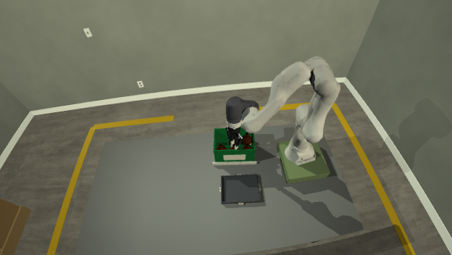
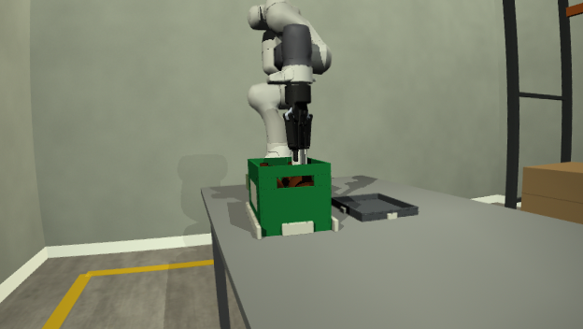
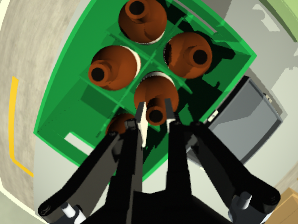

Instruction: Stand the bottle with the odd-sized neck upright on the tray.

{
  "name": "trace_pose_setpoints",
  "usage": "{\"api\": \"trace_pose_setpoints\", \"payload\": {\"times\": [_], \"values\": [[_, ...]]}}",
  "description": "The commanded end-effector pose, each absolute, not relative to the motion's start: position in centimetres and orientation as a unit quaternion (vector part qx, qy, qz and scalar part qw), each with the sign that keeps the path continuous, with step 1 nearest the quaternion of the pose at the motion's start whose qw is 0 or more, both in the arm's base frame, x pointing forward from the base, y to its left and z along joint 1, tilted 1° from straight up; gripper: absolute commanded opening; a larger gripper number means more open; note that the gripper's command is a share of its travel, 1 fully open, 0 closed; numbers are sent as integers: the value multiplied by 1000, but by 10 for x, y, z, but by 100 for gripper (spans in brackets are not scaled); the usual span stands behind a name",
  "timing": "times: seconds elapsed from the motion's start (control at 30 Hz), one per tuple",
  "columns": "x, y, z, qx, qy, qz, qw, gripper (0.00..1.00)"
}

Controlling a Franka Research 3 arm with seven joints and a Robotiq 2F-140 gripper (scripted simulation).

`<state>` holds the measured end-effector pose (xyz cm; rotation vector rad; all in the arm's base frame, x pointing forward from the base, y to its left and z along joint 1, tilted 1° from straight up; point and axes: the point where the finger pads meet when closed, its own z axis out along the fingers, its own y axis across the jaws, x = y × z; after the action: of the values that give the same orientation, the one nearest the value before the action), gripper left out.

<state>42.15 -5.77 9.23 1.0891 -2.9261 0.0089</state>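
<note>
— Exterior view first: how does the arm (image 2: 273, 70) stand?

— It rises behind the green crate (image 2: 299, 207), folds forward at the elbow, and the wrist points straight down. The claw (image 2: 299, 159) hangs vertical with its fingertips dipping just past the crate's top rim.

— And where is the bottle against the claw?

— In the wrist view the gripped bottle (image 3: 156, 99) stands right between the two fingers, its open mouth just behind the tips. The claw is drawn nearly closed and pinches that bottle's neck, one pad on each side. The bottle is inside the crate, in one of the cells on the side towards the tray (upright, as far as the angle lets me judge).

— How many bottles do you count?

— Four brown ones show plainly from the wrist: the gripped one and three more (image 3: 141, 18) (image 3: 112, 70) (image 3: 190, 55) in the neighbouring cells. A fifth brown shape (image 3: 121, 123) peeks out beside the left finger, mostly hidden. One crate, one dark tray (image 1: 242, 189), one arm on its green base (image 1: 319, 170).

— And the tray?

— Flat on the grey table (image 1: 152, 203), near the crate but not touching it.
</note>
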Motion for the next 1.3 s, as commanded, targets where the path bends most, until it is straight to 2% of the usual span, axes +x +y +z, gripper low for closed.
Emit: {"api": "trace_pose_setpoints", "payload": {"times": [0.0, 1.0, 1.03, 1.27], "values": [[421, -59, 91, 349, -937, 2, 10, 10], [421, -59, 91, 349, -937, 2, 10, 10], [421, -59, 91, 349, -937, 2, 10, 44], [421, -59, 91, 349, -937, 2, 10, 44]]}}
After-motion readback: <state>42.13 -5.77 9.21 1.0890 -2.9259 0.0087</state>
